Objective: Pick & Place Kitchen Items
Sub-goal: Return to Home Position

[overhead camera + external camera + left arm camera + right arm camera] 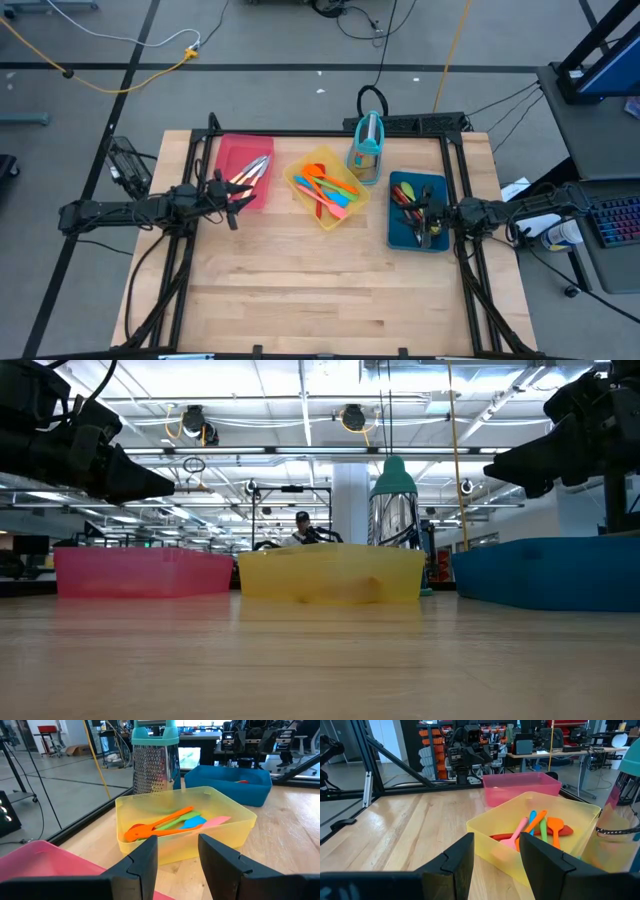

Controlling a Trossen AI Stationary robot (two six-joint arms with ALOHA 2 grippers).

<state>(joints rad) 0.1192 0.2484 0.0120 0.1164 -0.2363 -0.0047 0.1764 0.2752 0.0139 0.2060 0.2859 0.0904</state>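
Metal and cream-handled utensils (252,172) lie in the red tray (228,152). Orange, green, blue and pink spatulas and spoons (328,190) lie in the yellow tray (297,172); they also show in the left wrist view (170,822) and the right wrist view (535,827). Red and brown utensils (408,200) lie in the blue tray (436,182). My left gripper (238,195) is open and empty above the red tray's near right corner, its fingers pointing toward the yellow tray (220,835). My right gripper (425,215) is open and empty above the blue tray.
A teal-framed upright metal grater (367,148) stands behind the yellow and blue trays. The three trays sit in a row across the table's far half. Bare wood (320,290) fills the near half. Dark frame rails run along the table's left and right sides.
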